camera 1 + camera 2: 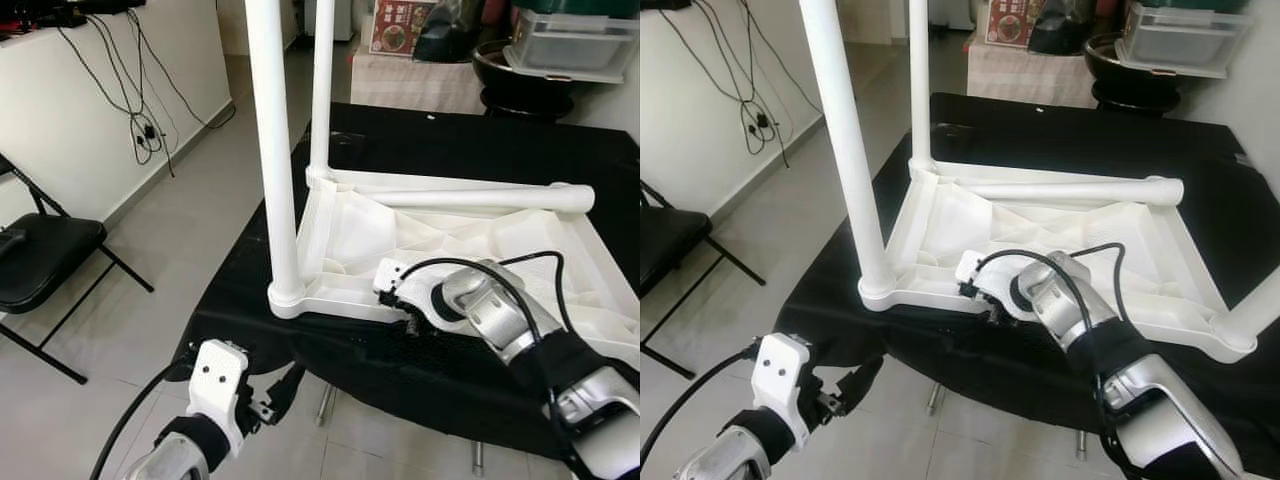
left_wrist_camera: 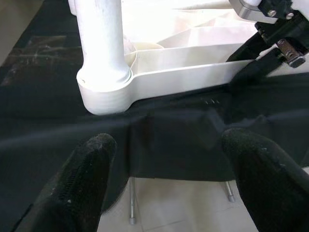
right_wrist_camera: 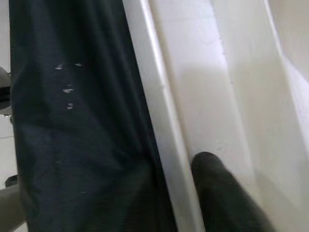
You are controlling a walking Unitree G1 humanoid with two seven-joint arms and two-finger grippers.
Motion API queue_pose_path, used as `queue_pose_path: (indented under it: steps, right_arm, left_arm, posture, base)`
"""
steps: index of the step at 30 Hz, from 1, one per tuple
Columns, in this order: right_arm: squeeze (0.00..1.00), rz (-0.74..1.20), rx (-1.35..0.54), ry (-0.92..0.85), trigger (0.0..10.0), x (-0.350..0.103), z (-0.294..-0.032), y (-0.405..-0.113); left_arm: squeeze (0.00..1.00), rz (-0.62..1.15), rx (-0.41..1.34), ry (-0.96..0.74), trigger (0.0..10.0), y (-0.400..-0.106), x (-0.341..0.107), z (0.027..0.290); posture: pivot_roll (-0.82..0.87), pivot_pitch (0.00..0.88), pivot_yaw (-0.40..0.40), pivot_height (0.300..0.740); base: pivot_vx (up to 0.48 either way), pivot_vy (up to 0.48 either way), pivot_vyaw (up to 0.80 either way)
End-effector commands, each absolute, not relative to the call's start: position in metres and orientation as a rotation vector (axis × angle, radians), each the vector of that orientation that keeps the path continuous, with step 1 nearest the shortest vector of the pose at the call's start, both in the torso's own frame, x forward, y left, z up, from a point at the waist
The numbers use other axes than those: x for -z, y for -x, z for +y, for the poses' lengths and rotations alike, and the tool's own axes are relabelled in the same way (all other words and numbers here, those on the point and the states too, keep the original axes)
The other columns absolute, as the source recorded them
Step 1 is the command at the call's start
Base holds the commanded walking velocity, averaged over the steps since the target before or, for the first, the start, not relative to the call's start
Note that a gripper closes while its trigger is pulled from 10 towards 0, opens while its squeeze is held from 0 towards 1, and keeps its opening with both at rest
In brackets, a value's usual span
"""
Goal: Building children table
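A white plastic tabletop (image 1: 345, 302) lies upside down on a table draped in black cloth (image 1: 400, 370). Two white legs stand upright in its left corners, one near (image 1: 275, 150) and one far (image 1: 322, 80). A third leg (image 1: 480, 197) lies loose across the tabletop, and a fourth (image 1: 1252, 310) rises at the near right corner. My right gripper (image 1: 405, 308) is at the tabletop's near rim, one finger (image 3: 217, 193) inside the rim and the other outside it. My left gripper (image 2: 169, 145) hangs open below the cloth's front edge, facing the near-left corner.
A black folding chair (image 1: 40, 260) stands on the tiled floor to the left. Cables (image 1: 140, 110) hang along the white wall. A black bowl (image 1: 520, 70) and a plastic bin (image 1: 575, 40) sit beyond the table.
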State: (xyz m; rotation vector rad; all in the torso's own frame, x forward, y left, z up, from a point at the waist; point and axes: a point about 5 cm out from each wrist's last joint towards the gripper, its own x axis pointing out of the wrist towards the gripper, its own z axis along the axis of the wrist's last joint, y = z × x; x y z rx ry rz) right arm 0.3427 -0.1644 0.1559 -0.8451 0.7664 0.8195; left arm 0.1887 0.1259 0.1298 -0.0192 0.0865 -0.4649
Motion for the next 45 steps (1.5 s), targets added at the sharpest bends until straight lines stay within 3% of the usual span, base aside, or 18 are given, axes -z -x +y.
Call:
queue_pose_path:
  steps: [1,8,9,10,15,16,17,18,23,24,25,26,35,36,37,39,41,45]
  right_arm:
    - [0.00,0.836,-0.804,0.798,0.0,-0.149,-0.165,-0.340]
    - [0.00,0.812,-0.914,0.679,0.0,-0.156,-0.145,-0.334]
    - [0.00,0.771,-0.941,0.692,7.1,-0.160,-0.143,-0.335]
    - [0.00,0.758,-0.967,0.701,10.0,-0.162,-0.142,-0.335]
    - [0.00,0.737,-1.013,0.732,10.0,-0.166,-0.142,-0.335]
    - [0.13,0.704,-1.002,0.755,10.0,-0.170,-0.143,-0.337]
    - [0.13,0.704,-1.002,0.755,10.0,-0.170,-0.143,-0.337]
    - [1.00,0.699,-0.997,0.748,10.0,-0.171,-0.143,-0.338]
    - [1.00,0.705,-1.015,0.720,10.0,-0.174,-0.141,-0.335]
    - [0.27,0.702,-1.027,0.707,10.0,-0.176,-0.141,-0.334]
    - [0.27,0.702,-1.027,0.707,10.0,-0.176,-0.141,-0.334]
    - [0.00,0.699,-1.035,0.698,10.0,-0.178,-0.140,-0.333]
    - [0.00,0.708,-0.992,0.706,9.7,-0.181,-0.144,-0.339]
    - [0.00,0.717,-0.978,0.738,7.8,-0.178,-0.147,-0.339]
    - [0.00,0.728,-0.957,0.774,3.1,-0.174,-0.149,-0.340]
    - [0.00,0.728,-0.957,0.774,3.1,-0.174,-0.149,-0.340]
    - [0.00,0.752,-0.915,0.890,0.0,-0.164,-0.156,-0.338]
    - [0.00,0.762,-0.904,0.908,0.0,-0.161,-0.158,-0.337]
  left_arm:
    - [0.00,0.106,0.463,0.013,10.0,-0.186,-0.128,0.126]
    - [0.00,0.103,0.461,0.019,10.0,-0.186,-0.129,0.124]
    - [0.00,0.103,0.461,0.018,10.0,-0.186,-0.128,0.124]
    - [0.00,0.103,0.461,0.018,10.0,-0.186,-0.128,0.124]
    - [0.00,0.103,0.460,0.017,10.0,-0.186,-0.129,0.124]
    - [0.00,0.104,0.459,0.018,10.0,-0.186,-0.129,0.124]
    - [0.00,0.104,0.459,0.018,10.0,-0.186,-0.129,0.124]
    - [0.00,0.104,0.458,0.018,10.0,-0.186,-0.129,0.124]
    - [0.00,0.105,0.458,0.016,10.0,-0.186,-0.128,0.124]
    - [0.00,0.107,0.458,0.015,10.0,-0.186,-0.128,0.124]
    - [0.00,0.107,0.458,0.015,10.0,-0.186,-0.128,0.124]
    - [0.00,0.108,0.458,0.014,10.0,-0.187,-0.128,0.123]
    - [0.00,0.111,0.465,0.006,10.0,-0.187,-0.127,0.124]
    - [0.00,0.111,0.465,0.005,10.0,-0.187,-0.127,0.124]
    - [0.00,0.111,0.465,0.005,10.0,-0.187,-0.127,0.123]
    - [0.00,0.111,0.465,0.005,10.0,-0.187,-0.127,0.123]
    - [0.00,0.111,0.464,0.004,10.0,-0.187,-0.126,0.123]
    - [0.00,0.111,0.465,0.004,10.0,-0.186,-0.126,0.123]
  posture:
    - [-0.06,0.110,-0.036,0.740]
    - [-0.06,0.109,-0.041,0.740]
    - [-0.06,0.108,-0.041,0.740]
    - [-0.06,0.108,-0.041,0.740]
    - [-0.06,0.108,-0.041,0.740]
    - [-0.06,0.108,-0.041,0.740]
    - [-0.06,0.108,-0.041,0.740]
    - [-0.06,0.108,-0.041,0.740]
    - [-0.05,0.099,-0.044,0.740]
    - [-0.05,0.096,-0.042,0.740]
    - [-0.05,0.096,-0.042,0.740]
    - [-0.05,0.096,-0.042,0.740]
    - [-0.06,0.091,-0.038,0.740]
    - [-0.06,0.088,-0.041,0.740]
    - [-0.06,0.087,-0.041,0.740]
    - [-0.06,0.087,-0.041,0.740]
    - [-0.06,0.086,-0.041,0.740]
    - [-0.06,0.086,-0.041,0.740]
  base:
    - [0.000,0.000,0.00]
    - [0.000,0.000,0.00]
    - [0.000,0.000,0.00]
    - [0.000,0.000,0.00]
    - [0.000,0.000,0.00]
    - [0.000,0.000,0.00]
    - [0.000,0.000,0.00]
    - [0.000,0.000,0.00]
    - [0.000,0.000,0.00]
    - [0.000,0.000,0.00]
    - [0.000,0.000,0.00]
    - [0.000,0.000,0.00]
    - [0.000,0.000,0.00]
    - [0.000,0.000,0.00]
    - [0.000,0.000,0.00]
    - [0.000,0.000,0.00]
    - [0.000,0.000,0.00]
    - [0.000,0.000,0.00]
